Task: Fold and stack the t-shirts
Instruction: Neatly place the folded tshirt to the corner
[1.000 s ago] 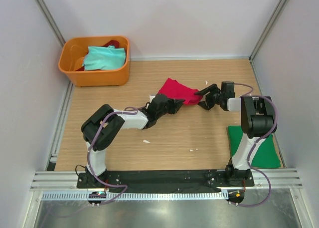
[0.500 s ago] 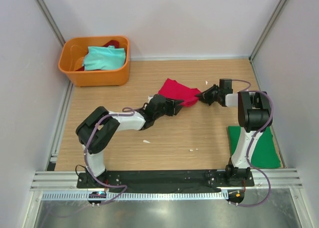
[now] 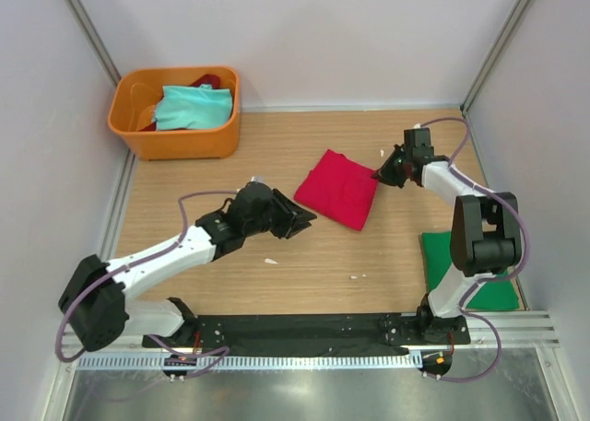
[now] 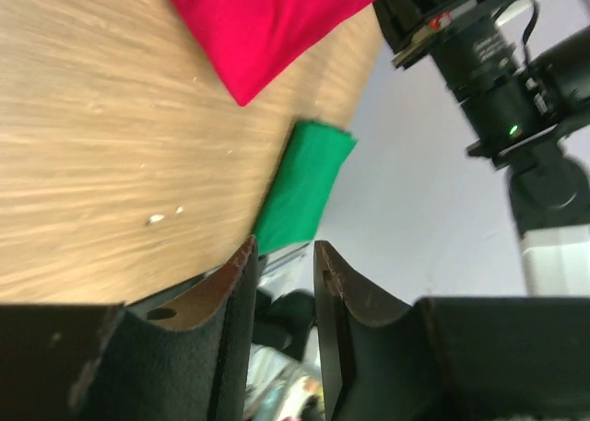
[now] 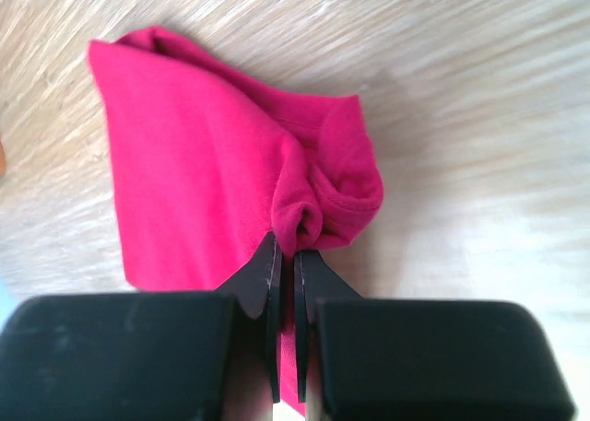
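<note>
Firmly, outstretched right claw (image 3: 379, 174) pinches red t-shirt (image 3: 339, 189) by a corner; raised left claw (image 3: 310, 219) gapes narrowly.

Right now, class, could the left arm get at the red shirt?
Probably yes. The left arm points at the red shirt with only bare table between them, its jaws slightly apart and empty. The right arm pinches the shirt's opposite corner, clear of that path.
</note>
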`<state>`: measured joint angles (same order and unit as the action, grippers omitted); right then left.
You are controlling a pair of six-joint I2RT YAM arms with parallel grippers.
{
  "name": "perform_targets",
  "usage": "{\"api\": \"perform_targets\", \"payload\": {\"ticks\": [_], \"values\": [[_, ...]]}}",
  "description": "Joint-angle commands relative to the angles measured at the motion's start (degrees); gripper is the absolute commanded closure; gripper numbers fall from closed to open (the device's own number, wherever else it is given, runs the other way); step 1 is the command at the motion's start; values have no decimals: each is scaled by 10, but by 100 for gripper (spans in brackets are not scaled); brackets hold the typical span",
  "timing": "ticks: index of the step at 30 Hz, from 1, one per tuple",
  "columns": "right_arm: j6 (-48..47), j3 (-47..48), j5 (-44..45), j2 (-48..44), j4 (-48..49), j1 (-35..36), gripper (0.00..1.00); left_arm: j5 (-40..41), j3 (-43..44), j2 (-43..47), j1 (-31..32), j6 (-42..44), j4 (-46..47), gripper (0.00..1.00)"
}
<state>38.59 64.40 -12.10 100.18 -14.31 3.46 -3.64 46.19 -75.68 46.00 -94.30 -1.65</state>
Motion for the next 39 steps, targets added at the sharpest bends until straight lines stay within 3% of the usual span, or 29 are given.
{"api": "perform_targets", "payload": {"ticks": [1,6,10,17,23,39], "values": [[-38,-2,77,-59,-70,2,98,-18,28,57,1,188,-162,68],[-55,19,180,-133,-164,3,98,-71,68,76,3,322,-261,79],[-59,50,288,-176,-246,-9,98,-105,100,83,3,394,-295,79],[-36,102,375,-190,-331,-44,98,-146,94,111,3,468,-305,79],[-39,167,408,-193,-407,-73,98,-174,81,128,1,505,-310,78],[-47,237,412,-227,-484,-123,98,-282,83,98,-44,559,-310,82]]}}
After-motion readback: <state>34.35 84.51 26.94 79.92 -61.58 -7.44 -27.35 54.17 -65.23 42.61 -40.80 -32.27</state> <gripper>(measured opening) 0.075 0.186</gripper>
